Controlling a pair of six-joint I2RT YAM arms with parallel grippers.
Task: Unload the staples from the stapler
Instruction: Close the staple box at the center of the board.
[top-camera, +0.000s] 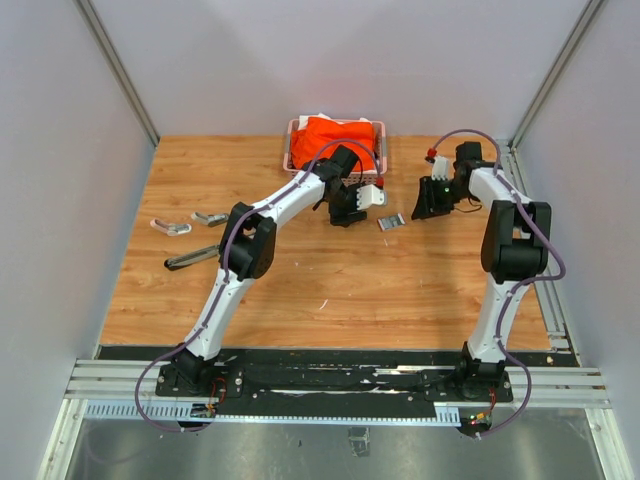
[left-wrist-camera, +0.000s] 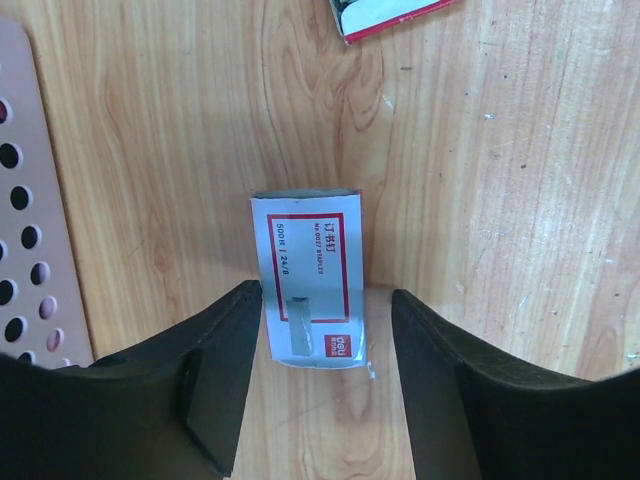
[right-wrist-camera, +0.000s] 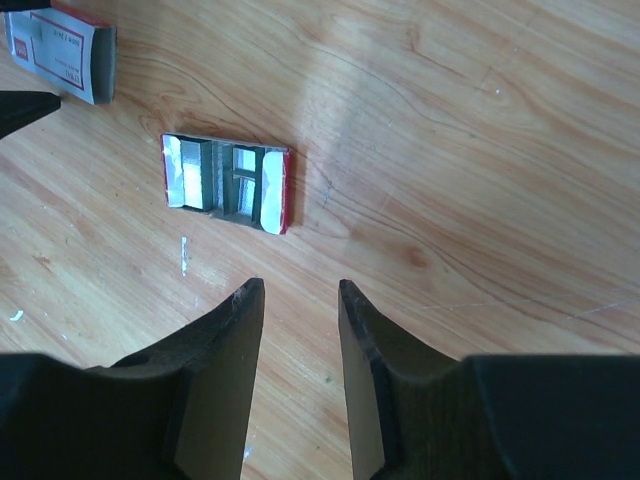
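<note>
Dark fingers of the left gripper (left-wrist-camera: 327, 300) stand apart astride a white sleeve with a red label (left-wrist-camera: 310, 280). One pad sits at its edge and the other a gap off, so nothing is clamped. Over the table (right-wrist-camera: 480, 200) the right gripper (right-wrist-camera: 300, 288) hangs with its fingers apart and empty. Just ahead of it an open tray (right-wrist-camera: 281, 190) shows silvery-grey strips that I take for staples (right-wrist-camera: 240, 188). Seen from above, the dark stapler (top-camera: 192, 258) lies at the table's left, well apart from both grippers; whether it holds any staples cannot be told. Such strips should be light, stiff and slick, yet brittle, likely to snap into bits if pinched hard. They are best taken gently across the long sides, or slid out once the stapler's top is raised.
</note>
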